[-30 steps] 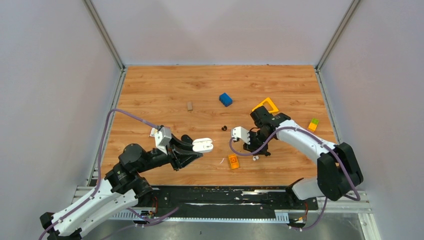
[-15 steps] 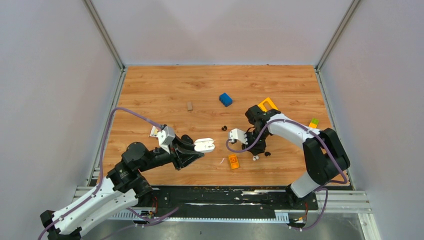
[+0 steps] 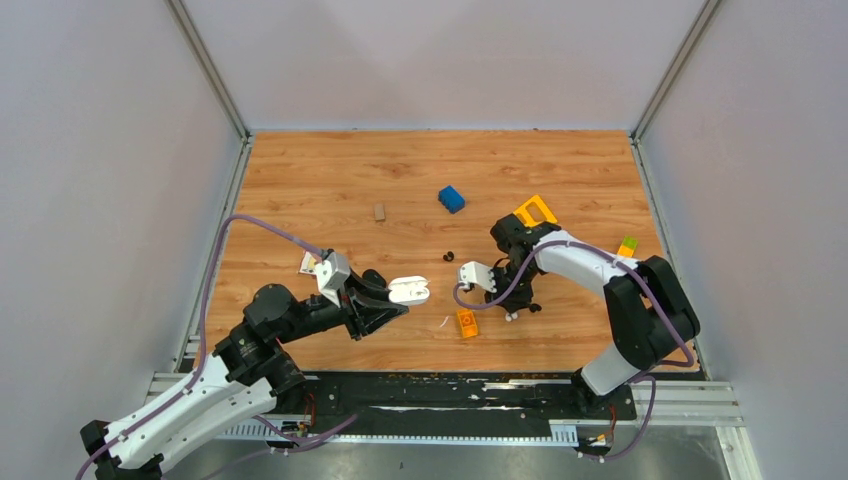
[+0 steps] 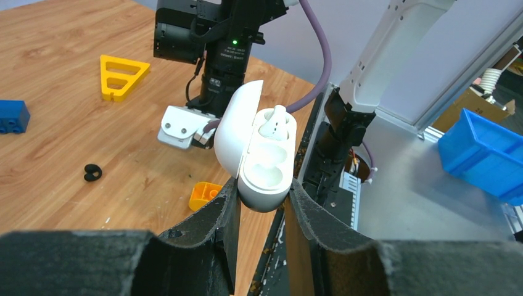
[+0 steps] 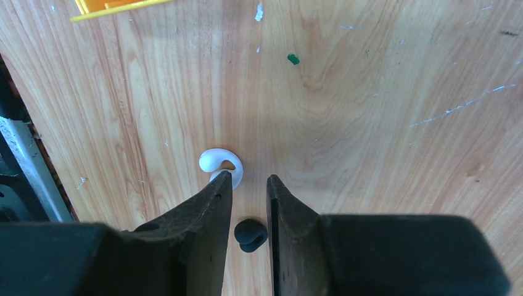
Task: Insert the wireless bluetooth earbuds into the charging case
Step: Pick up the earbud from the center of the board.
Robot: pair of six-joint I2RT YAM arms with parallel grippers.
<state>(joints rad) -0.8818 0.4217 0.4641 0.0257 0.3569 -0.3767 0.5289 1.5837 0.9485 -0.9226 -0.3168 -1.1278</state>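
Observation:
My left gripper [image 3: 393, 302] is shut on the white oval charging case [image 3: 408, 290] and holds it above the table. In the left wrist view the case [image 4: 264, 161] has its lid open, and one white earbud [image 4: 275, 119] sits in its far slot. My right gripper [image 3: 516, 302] points down at the table. In the right wrist view the right gripper [image 5: 248, 180] is narrowly open. A tiny black earbud piece [image 5: 250, 235] lies on the wood between the fingers. A tiny white hooked piece [image 5: 217, 160] lies at the left fingertip, apart from the black one.
An orange block [image 3: 466, 322] lies near the front, left of my right gripper. Another small black piece [image 3: 448, 256] lies mid-table. A blue block [image 3: 451, 198], a yellow triangle frame [image 3: 536, 210], a small wooden block [image 3: 379, 211] and a green-orange block [image 3: 627, 246] lie farther back.
My right arm has folded its elbow inward and its gripper has come down slightly over the small pieces. My left gripper has stayed in place, still holding the open case.

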